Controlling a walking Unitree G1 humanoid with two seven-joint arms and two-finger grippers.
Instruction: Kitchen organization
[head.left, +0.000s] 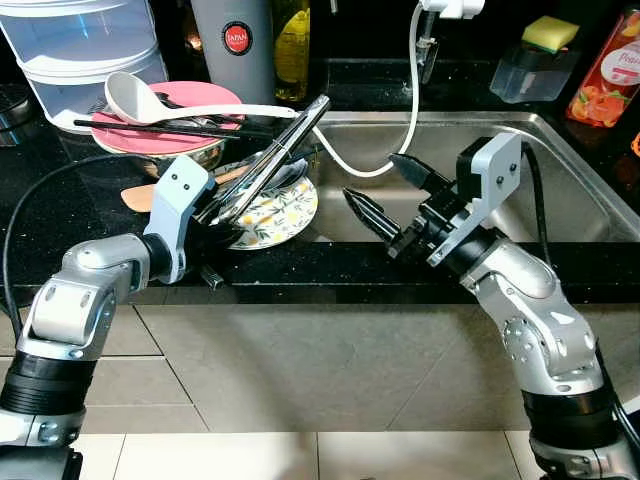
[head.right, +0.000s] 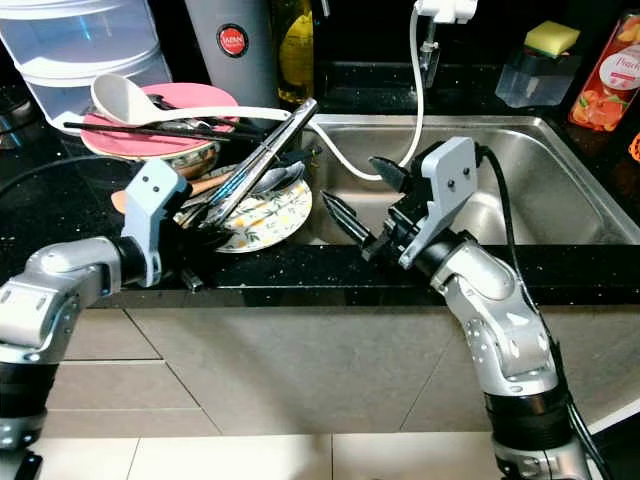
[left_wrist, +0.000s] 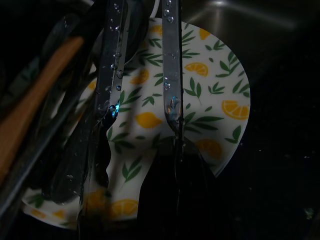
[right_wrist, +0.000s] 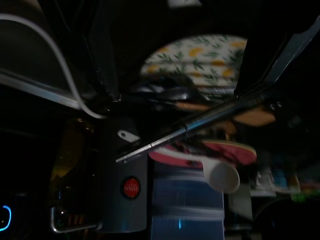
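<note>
My left gripper (head.left: 214, 213) is shut on a pair of metal tongs (head.left: 283, 148), which slant up and away over a lemon-patterned plate (head.left: 287, 213) at the sink's left edge. In the left wrist view the wet tongs' arms (left_wrist: 170, 75) run across that plate (left_wrist: 215, 100), beside a wooden handle (left_wrist: 35, 105). My right gripper (head.left: 369, 176) hovers open over the sink's front left corner, pointing toward the plate, with nothing between its fingers. Behind the plate, a pink plate (head.left: 205, 98) on a metal bowl carries a white ladle (head.left: 138, 97) and black chopsticks (head.left: 150, 127).
The steel sink (head.left: 570, 180) lies to the right, with a white hose (head.left: 411, 100) dangling into it. Along the back stand clear plastic containers (head.left: 80, 45), a grey flask (head.left: 234, 42), an oil bottle (head.left: 292, 45), a sponge holder (head.left: 535, 60) and an orange bottle (head.left: 606, 75).
</note>
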